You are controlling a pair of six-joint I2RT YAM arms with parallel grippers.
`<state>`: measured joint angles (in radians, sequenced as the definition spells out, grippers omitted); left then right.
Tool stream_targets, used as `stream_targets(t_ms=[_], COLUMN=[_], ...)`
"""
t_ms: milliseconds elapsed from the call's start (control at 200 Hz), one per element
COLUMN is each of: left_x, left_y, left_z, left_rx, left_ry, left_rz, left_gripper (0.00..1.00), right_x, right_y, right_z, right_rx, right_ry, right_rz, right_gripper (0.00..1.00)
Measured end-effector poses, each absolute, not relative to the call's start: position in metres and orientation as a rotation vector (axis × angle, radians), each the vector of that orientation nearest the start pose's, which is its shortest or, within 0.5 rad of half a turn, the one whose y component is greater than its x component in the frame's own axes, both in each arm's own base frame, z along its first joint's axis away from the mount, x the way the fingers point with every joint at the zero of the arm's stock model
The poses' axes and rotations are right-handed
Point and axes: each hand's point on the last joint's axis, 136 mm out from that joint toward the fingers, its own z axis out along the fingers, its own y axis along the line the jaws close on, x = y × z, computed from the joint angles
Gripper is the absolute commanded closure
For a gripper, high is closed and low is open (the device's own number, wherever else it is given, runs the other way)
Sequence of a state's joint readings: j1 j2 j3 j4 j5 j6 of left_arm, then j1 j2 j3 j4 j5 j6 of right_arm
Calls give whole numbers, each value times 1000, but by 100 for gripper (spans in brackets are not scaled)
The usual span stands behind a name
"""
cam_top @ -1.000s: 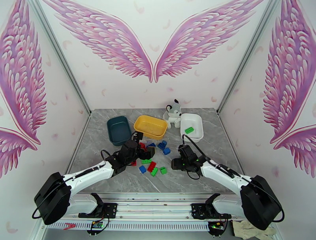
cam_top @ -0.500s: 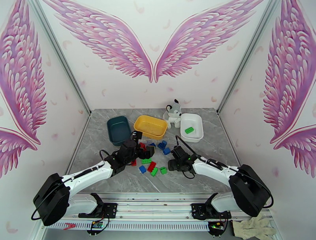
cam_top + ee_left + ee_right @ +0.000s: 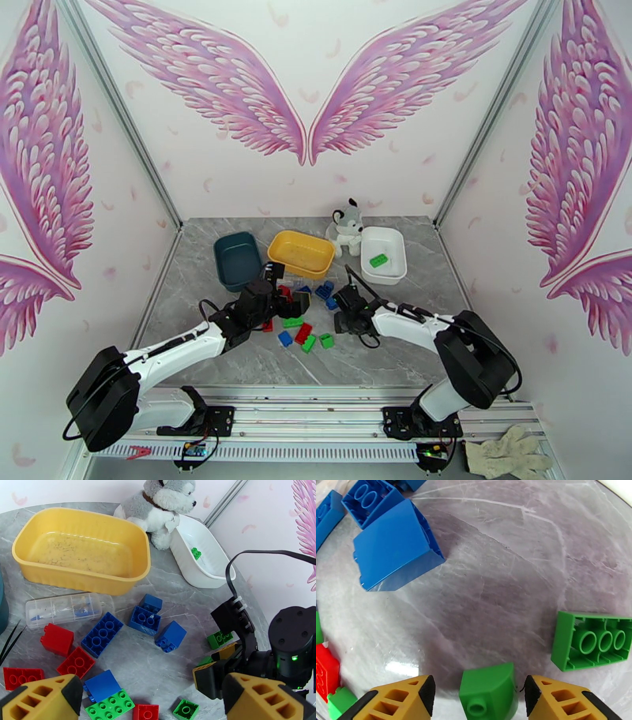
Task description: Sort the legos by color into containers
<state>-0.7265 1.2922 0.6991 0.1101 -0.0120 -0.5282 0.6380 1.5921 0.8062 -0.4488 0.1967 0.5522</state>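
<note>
Moved left since earlier frame: right tool [image 3: 341, 314], now at right side of lego pile; left arm unchanged. Right tool low over surface [image 3: 316, 363], jaws partly apart, straddling small green lego [image 3: 488, 691], gap on both sides, nothing held. Left tool [image 3: 280, 298] spread wide above loose legos [image 3: 302, 333] at surface centre, holding nothing. Teal tub [image 3: 237, 260], yellow tub [image 3: 300, 251], white tub [image 3: 391, 243] in row along far edge. One green brick [image 3: 379, 260] lies in white tub.
</note>
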Motion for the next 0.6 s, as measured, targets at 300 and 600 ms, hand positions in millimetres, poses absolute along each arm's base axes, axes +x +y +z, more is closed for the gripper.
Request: stream_targets(t_ms=[300,600], left_x=[303,303], left_y=[-264,-264], left_z=[166,166], left_rx=[198,196], left_ry=[2134,2134], left_rz=[-750,-750], left_gripper=[1,1], right_x=[278,271], right_y=[164,164], right_z=[16,16], right_rx=[-71,-61], right_ry=[2757,2757], right_rz=[33,75], right_gripper=[46,58])
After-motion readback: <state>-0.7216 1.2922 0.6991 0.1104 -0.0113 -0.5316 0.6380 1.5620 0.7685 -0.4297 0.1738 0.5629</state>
